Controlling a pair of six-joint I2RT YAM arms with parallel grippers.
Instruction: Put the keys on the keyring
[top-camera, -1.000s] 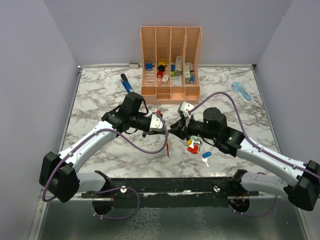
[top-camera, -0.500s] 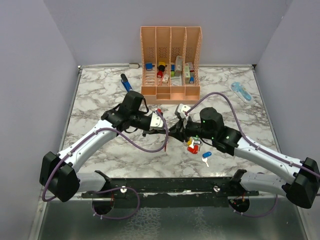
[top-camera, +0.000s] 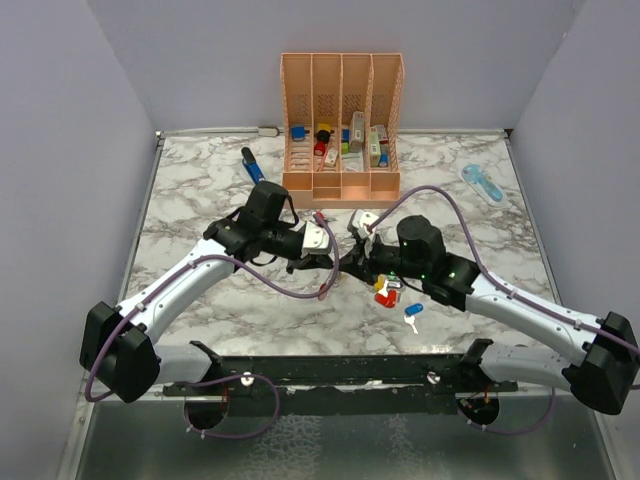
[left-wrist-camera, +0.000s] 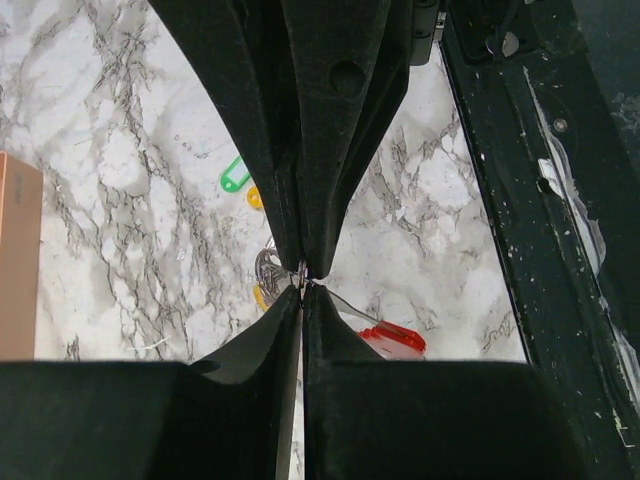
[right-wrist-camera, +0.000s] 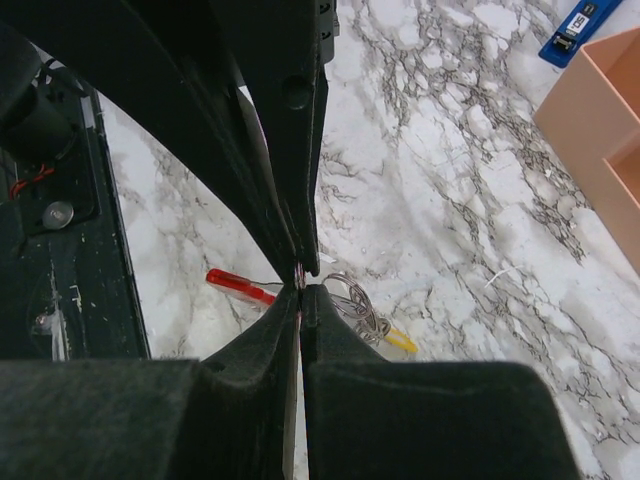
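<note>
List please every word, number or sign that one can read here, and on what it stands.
None can be read with certainty.
White label on the dark-blue pen-shaped tool: dark print, too blurred to read.
Labels on the items in the orange slotted rack: too small to read.

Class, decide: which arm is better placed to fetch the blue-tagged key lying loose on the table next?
Right, probably. The blue-tagged key lies close beside the right arm, on its side of the table; the left gripper is no nearer and is just letting go of the keyring, which the right one now holds.
</note>
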